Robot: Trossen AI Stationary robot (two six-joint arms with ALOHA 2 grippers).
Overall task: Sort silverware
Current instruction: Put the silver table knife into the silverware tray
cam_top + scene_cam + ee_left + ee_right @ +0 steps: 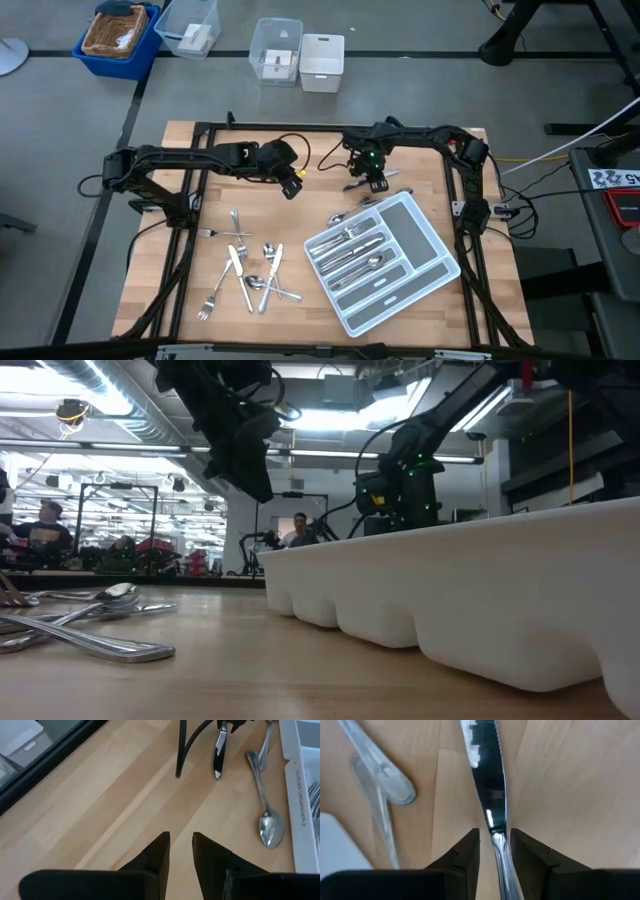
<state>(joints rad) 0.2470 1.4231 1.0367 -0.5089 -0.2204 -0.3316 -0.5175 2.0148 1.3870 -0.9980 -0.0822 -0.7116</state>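
My right gripper [372, 183] [495, 851] hangs over the far middle of the table, just beyond the tray, part open around a table knife [490, 785] [218, 752]. My left gripper [293, 185] [181, 847] hovers to its left, open over bare wood and holding nothing. Loose forks, spoons and knives [245, 270] [90, 625] lie flat in a heap on the near left of the table. The light grey tray [432, 262] [480, 590] sits on the near right with several pieces in its compartments. Two spoons [372, 198] [265, 815] lie by its far corner. My right gripper has the knife's handle [501, 857], just behind the blade, between its two open fingers [467, 855], not yet gripped. The fingers come from above, pointing down, and stand on either side of the knife. The blade [487, 775] lies flat on the wood.
A black frame [200, 128] runs around the table top, and a black cable [180, 745] crosses the wood near the knife. Clear boxes [275, 50] and a blue bin [118, 35] stand on the floor beyond the far edge. People sit in the room behind [298, 530].
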